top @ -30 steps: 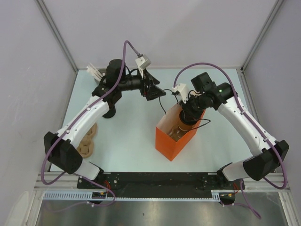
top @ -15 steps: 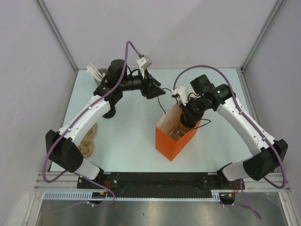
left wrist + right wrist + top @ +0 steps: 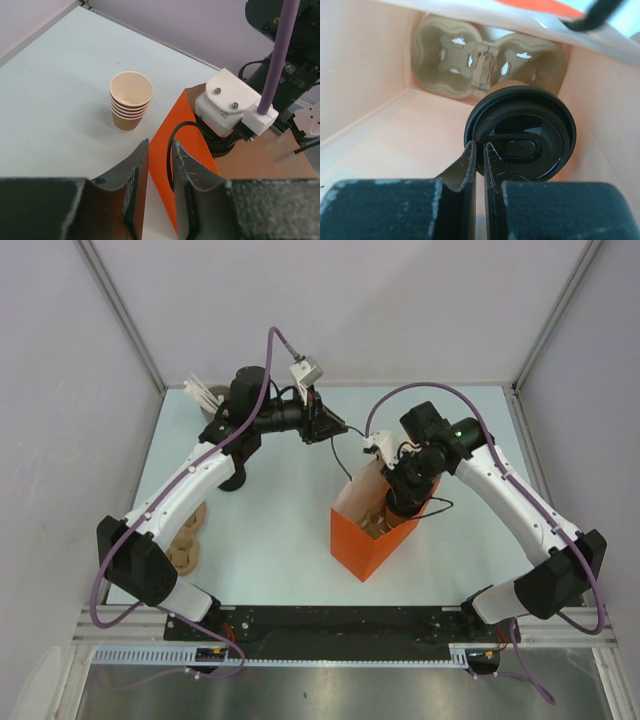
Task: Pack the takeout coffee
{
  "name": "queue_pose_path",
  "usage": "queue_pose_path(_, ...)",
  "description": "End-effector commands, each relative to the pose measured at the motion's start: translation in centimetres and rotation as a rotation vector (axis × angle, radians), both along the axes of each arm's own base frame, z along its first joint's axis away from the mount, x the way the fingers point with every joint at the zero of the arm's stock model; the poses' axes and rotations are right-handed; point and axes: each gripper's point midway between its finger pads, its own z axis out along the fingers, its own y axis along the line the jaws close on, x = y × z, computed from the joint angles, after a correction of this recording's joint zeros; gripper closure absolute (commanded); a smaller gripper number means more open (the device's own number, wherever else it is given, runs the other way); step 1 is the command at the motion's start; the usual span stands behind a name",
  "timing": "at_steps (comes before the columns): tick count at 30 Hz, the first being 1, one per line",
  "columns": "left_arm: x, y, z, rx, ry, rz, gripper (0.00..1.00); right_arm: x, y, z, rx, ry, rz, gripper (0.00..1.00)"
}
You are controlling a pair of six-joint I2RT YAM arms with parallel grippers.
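Observation:
The takeout coffee (image 3: 530, 132), a cup under a round black lid, hangs inside the orange paper bag (image 3: 360, 540). My right gripper (image 3: 481, 147) is shut on the lid's left rim and reaches down into the bag's mouth (image 3: 392, 502). A moulded pulp cup carrier (image 3: 455, 60) lies on the bag's floor below the cup. My left gripper (image 3: 340, 428) hovers beyond the bag's far left corner. Its jaws are open only a narrow gap (image 3: 160, 150) with the bag's thin black cord handle between them; the bag's orange side (image 3: 165, 135) shows past them.
A stack of lidless tan cups (image 3: 131, 100) stands on the table beyond the bag. Pulp carriers (image 3: 186, 540) lie at the left edge and a black stack (image 3: 235, 480) sits under the left arm. White items (image 3: 205, 395) are at the far left corner.
My left gripper's jaws have narrowed from wide open to a small gap and it shifted slightly right. My right gripper has gone lower into the bag with the coffee.

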Motion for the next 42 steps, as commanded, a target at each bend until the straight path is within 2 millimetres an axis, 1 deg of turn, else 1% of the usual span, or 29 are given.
queue_pose_path(1, 0.4, 0.1, 1.8, -0.02, -0.047, 0.044, 0.75, -0.7, -0.7, -0.7, -0.057, 0.034, 0.022, 1.0)
queue_pose_path(7, 1.9, 1.0, 1.3, 0.005, -0.042, 0.151, 0.84, -1.3, -1.0, -1.1, -0.083, 0.06, 0.043, 1.0)
queue_pose_path(11, 2.6, 1.5, 1.2, 0.016, -0.046, 0.202, 0.87, -1.5, -1.2, -1.3, -0.099, 0.068, 0.051, 1.0)
queue_pose_path(12, 3.0, 1.7, 1.0, 0.022, -0.046, 0.226, 0.9, -1.6, -1.4, -1.2, -0.105, 0.071, 0.053, 1.0)
queue_pose_path(15, 3.1, 1.8, 0.9, 0.026, -0.043, 0.239, 0.93, -1.7, -1.5, -1.3, -0.112, 0.072, 0.056, 1.0)
queue_pose_path(16, 3.0, 1.7, 0.9, 0.022, -0.038, 0.229, 0.91, -1.7, -1.5, -1.3, -0.113, 0.072, 0.059, 1.0)
queue_pose_path(17, 2.7, 1.4, 1.1, 0.01, -0.039, 0.208, 0.86, -1.7, -1.5, -1.3, -0.112, 0.071, 0.059, 1.0)
queue_pose_path(18, 2.1, 1.1, 1.4, -0.007, -0.033, 0.172, 0.67, -1.6, -1.4, -1.3, -0.112, 0.069, 0.059, 1.0)
queue_pose_path(19, 1.7, 1.0, 1.5, -0.018, -0.029, 0.155, 0.58, -1.6, -1.4, -1.4, -0.111, 0.071, 0.059, 1.0)
queue_pose_path(20, 1.5, 0.8, 2.0, -0.039, -0.038, 0.137, 0.51, -1.5, -1.4, -1.3, -0.109, 0.068, 0.059, 1.0)
queue_pose_path(21, 1.1, 0.8, 2.4, -0.06, -0.023, 0.119, 0.38, -1.6, -1.3, -1.3, -0.106, 0.067, 0.063, 1.0)
queue_pose_path(22, 0.3, 0.5, 2.4, -0.075, -0.008, 0.068, 0.34, -1.6, -1.3, -1.3, -0.104, 0.068, 0.063, 1.0)
queue_pose_path(23, -0.1, 0.4, 2.8, -0.093, -0.005, 0.041, 0.32, -1.5, -1.2, -1.3, -0.102, 0.068, 0.062, 1.0)
queue_pose_path(24, -0.3, 0.4, 3.8, -0.142, -0.006, 0.008, 0.29, -1.5, -1.2, -1.3, -0.1, 0.067, 0.063, 1.0)
queue_pose_path(25, -1.1, 0.3, 3.6, -0.157, 0.011, -0.043, 0.28, -1.5, -1.2, -1.3, -0.099, 0.066, 0.063, 1.0)
queue_pose_path(26, -1.4, 0.3, 3.8, -0.171, 0.018, -0.065, 0.27, -1.5, -1.1, -1.2, -0.098, 0.064, 0.061, 1.0)
queue_pose_path(27, -1.4, 0.4, 4.5, -0.206, 0.017, -0.081, 0.26, -1.5, -1.1, -1.2, -0.097, 0.064, 0.062, 1.0)
queue_pose_path(28, -2.1, 0.4, 4.2, -0.213, 0.032, -0.123, 0.25, -1.5, -1.1, -1.2, -0.095, 0.065, 0.064, 1.0)
queue_pose_path(30, -2.6, 0.6, 4.5, -0.244, 0.062, -0.151, 0.25, -1.6, -1.0, -1.2, -0.092, 0.066, 0.062, 1.0)
queue_pose_path(36, -3.9, 0.4, 5.1, -0.284, 0.049, -0.241, 0.25, -1.5, -0.9, -1.2, -0.088, 0.064, 0.059, 1.0)
queue_pose_path(38, -4.0, 0.2, 5.1, -0.285, 0.052, -0.249, 0.25, -1.5, -0.9, -1.2, -0.088, 0.064, 0.059, 1.0)
queue_pose_path(40, -3.7, -0.2, 5.0, -0.268, 0.037, -0.24, 0.26, -1.4, -0.9, -1.2, -0.087, 0.063, 0.061, 1.0)
queue_pose_path(41, -3.6, -0.6, 4.2, -0.247, 0.072, -0.236, 0.26, -1.4, -0.9, -1.2, -0.086, 0.06, 0.061, 1.0)
queue_pose_path(42, -3.2, -0.8, 4.0, -0.237, 0.053, -0.222, 0.26, -1.5, -0.9, -1.2, -0.084, 0.063, 0.062, 1.0)
